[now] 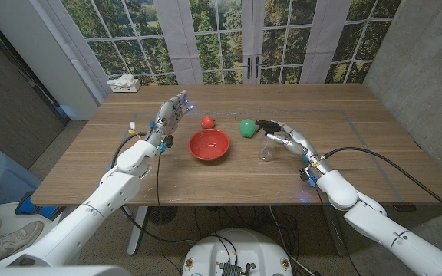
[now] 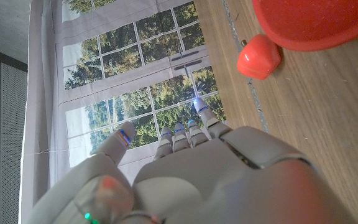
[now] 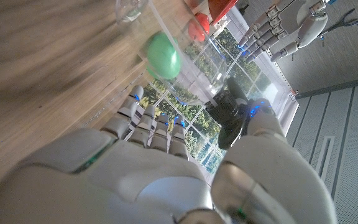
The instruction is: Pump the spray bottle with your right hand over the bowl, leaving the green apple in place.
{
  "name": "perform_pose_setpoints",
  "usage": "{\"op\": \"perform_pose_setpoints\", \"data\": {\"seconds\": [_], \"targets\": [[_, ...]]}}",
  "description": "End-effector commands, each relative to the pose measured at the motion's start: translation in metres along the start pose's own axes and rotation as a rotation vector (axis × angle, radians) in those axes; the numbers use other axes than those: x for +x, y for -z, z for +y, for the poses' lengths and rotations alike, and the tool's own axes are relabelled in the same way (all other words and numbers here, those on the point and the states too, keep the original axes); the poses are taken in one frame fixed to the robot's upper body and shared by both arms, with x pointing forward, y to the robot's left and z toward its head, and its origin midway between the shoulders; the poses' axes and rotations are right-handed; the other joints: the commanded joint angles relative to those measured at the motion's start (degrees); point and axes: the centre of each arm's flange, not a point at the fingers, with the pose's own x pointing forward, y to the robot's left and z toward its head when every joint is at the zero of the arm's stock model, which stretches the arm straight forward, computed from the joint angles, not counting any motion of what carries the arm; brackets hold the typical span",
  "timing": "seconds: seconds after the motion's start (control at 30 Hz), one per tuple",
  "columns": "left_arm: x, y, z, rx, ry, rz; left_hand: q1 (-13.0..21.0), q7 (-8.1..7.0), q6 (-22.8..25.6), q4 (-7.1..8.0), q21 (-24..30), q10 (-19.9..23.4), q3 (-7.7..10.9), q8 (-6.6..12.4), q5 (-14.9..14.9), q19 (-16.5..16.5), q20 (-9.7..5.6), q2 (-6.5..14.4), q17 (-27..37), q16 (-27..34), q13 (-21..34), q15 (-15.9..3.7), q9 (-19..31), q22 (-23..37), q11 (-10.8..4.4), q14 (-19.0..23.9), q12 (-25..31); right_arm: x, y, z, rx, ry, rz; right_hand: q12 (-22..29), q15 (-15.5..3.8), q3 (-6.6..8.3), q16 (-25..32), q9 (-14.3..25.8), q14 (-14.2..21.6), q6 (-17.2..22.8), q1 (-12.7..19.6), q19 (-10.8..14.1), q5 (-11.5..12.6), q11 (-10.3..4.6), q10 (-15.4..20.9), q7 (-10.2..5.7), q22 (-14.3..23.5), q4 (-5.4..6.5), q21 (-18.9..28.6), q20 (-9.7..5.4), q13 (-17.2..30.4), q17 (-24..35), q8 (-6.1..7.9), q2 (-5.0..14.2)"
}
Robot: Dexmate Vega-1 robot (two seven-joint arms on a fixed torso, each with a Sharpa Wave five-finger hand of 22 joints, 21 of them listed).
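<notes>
The clear spray bottle [image 1: 267, 148] with a black pump head [image 1: 265, 123] stands upright just right of the red bowl [image 1: 209, 145]. My right hand [image 1: 285, 138] grips it at the pump head; in the right wrist view the thumb lies against the black head [image 3: 231, 114] and the fingers [image 3: 157, 124] reach along the clear body. The green apple [image 1: 247, 127] sits on the table just behind the bottle, beside the bowl, also seen as the green apple [image 3: 163, 55]. My left hand [image 1: 170, 115] is raised left of the bowl, fingers apart, holding nothing.
A small red fruit [image 1: 207, 121] lies behind the bowl, close to the bowl's rim [image 2: 316, 28] in the left wrist view. A tissue box [image 1: 123, 83] stands at the far left corner of the wooden table [image 1: 90, 180]. Windows run behind the table.
</notes>
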Motion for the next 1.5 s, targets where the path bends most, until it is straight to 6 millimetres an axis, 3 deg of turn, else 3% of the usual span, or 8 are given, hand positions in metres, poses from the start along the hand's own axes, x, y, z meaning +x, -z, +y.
{"op": "perform_pose_setpoints", "data": {"seconds": [0.03, 0.37, 0.43, 0.5, 1.03, 1.23, 1.37, 1.5], "targets": [[0.002, -0.001, -0.002, 0.003, 0.01, 0.001, -0.5, 0.21, 0.6, -0.04, -0.3, 0.5, 0.63, 0.28, 0.2, 0.5, -1.41, 2.6, 0.2, 0.2, 0.3, -0.88, 0.3, 0.1, -0.12, 0.5, 0.2, 0.008, -0.004, 0.01, 0.009, -0.03, -0.009, 0.2, -0.01, 0.39, -0.1, 0.3, -0.5, -0.4, 1.1, -0.2, 0.4, 0.08, -0.3, 0.49, 0.1, 0.07, -0.2, 0.28, 0.2, 0.3, 0.03, -0.03], [-0.004, 0.0, -0.001, 0.003, 0.002, 0.005, -0.6, 0.22, 0.8, -0.06, -0.5, 0.7, 0.72, 0.29, 0.2, 0.6, -1.32, 2.6, 0.2, 0.2, 0.3, -0.88, 0.3, 0.1, -0.13, 0.6, 0.2, 0.016, -0.008, 0.015, 0.03, -0.058, -0.035, 0.3, 0.12, 0.36, 0.0, 0.3, -0.6, -0.4, 1.5, -0.2, 0.6, 0.02, -0.4, 1.18, 0.1, 0.18, -0.5, 0.39, 0.3, 0.5, 0.01, -0.04], [-0.005, 0.0, 0.0, -0.001, 0.002, 0.005, -0.7, 0.19, 0.8, -0.06, -0.6, 0.7, 0.73, 0.29, 0.2, 0.6, -1.35, 2.6, 0.2, 0.2, 0.3, -0.84, 0.3, 0.1, -0.12, 0.6, 0.2, 0.018, -0.009, 0.015, 0.035, -0.062, -0.04, 0.3, 0.25, 0.33, 0.1, 0.3, -0.6, 0.0, 1.6, -0.2, 0.6, 0.08, -0.5, 0.9, 0.1, 0.24, -0.6, 0.39, 0.3, 0.5, 0.17, -0.04], [-0.006, 0.0, 0.0, 0.002, 0.0, 0.005, -0.7, 0.15, 0.8, -0.07, -0.6, 0.7, 0.75, 0.28, 0.2, 0.7, -1.34, 2.6, 0.2, 0.2, 0.3, -0.87, 0.3, 0.1, -0.14, 0.6, 0.2, 0.019, -0.009, 0.016, 0.053, -0.07, -0.048, 0.4, 0.28, 0.31, 0.1, 0.3, -0.6, 0.5, 1.8, -0.2, 0.7, 0.1, -0.4, -0.67, 0.2, 0.32, -0.7, 0.4, 0.3, 0.6, 0.32, 0.03], [-0.011, -0.001, -0.001, -0.001, 0.001, 0.002, -0.8, 0.16, 0.9, -0.07, -1.0, 0.8, 0.89, 0.26, 0.3, 0.9, -1.13, 2.6, 0.2, 0.1, 0.3, -0.84, 0.3, 0.1, -0.09, 0.7, 0.2, 0.028, -0.015, 0.024, 0.087, -0.041, -0.092, 1.0, -0.22, 0.7, 0.8, 0.4, 0.4, 3.4, 3.3, 0.8, 1.0, 0.01, 0.3, -1.97, 0.2, 0.36, -0.8, 0.31, 0.5, 1.1, 1.27, 0.96], [-0.014, -0.001, -0.001, -0.004, 0.0, 0.003, -0.9, 0.13, 1.2, -0.09, -1.1, 1.0, 0.96, 0.32, 0.3, 1.0, -1.02, 2.6, 0.2, 0.1, 0.3, -0.82, 0.3, 0.1, -0.08, 0.8, 0.2, 0.029, -0.017, 0.028, 0.091, -0.025, -0.097, 1.6, -1.32, 1.53, 1.8, 0.5, 2.3, 5.8, 6.0, 2.7, 1.0, -0.64, 1.9, -2.55, 0.2, -0.06, -0.5, -0.43, 0.6, 1.4, 2.02, 2.12], [-0.015, -0.001, -0.001, 0.0, 0.0, 0.002, -0.9, 0.1, 1.2, -0.1, -1.2, 1.1, 1.01, 0.29, 0.3, 1.1, -1.01, 2.6, 0.2, 0.1, 0.3, -0.81, 0.3, 0.1, -0.06, 0.9, 0.3, 0.029, -0.017, 0.03, 0.086, -0.035, -0.09, 1.7, -1.8, 2.44, 2.0, 0.5, 2.3, 8.4, 8.6, 3.0, 0.9, -1.09, 2.3, -4.66, 0.3, -0.26, -0.7, -0.98, 0.6, 1.8, 2.93, 3.48], [-0.016, -0.001, -0.001, -0.002, -0.002, 0.004, -0.9, 0.1, 1.2, -0.11, -1.3, 1.2, 1.05, 0.28, 0.3, 1.1, -0.96, 2.6, 0.1, 0.1, 0.3, -0.77, 0.3, 0.1, -0.13, 0.9, 0.3, 0.028, -0.018, 0.03, 0.074, -0.02, -0.083, 1.7, -1.96, 3.06, 2.2, 0.5, 2.2, 10.5, 10.0, 3.2, 0.5, -1.46, 2.4, -5.32, 0.3, -0.17, -0.9, -1.45, 0.6, 2.1, 3.63, 4.79]]}}
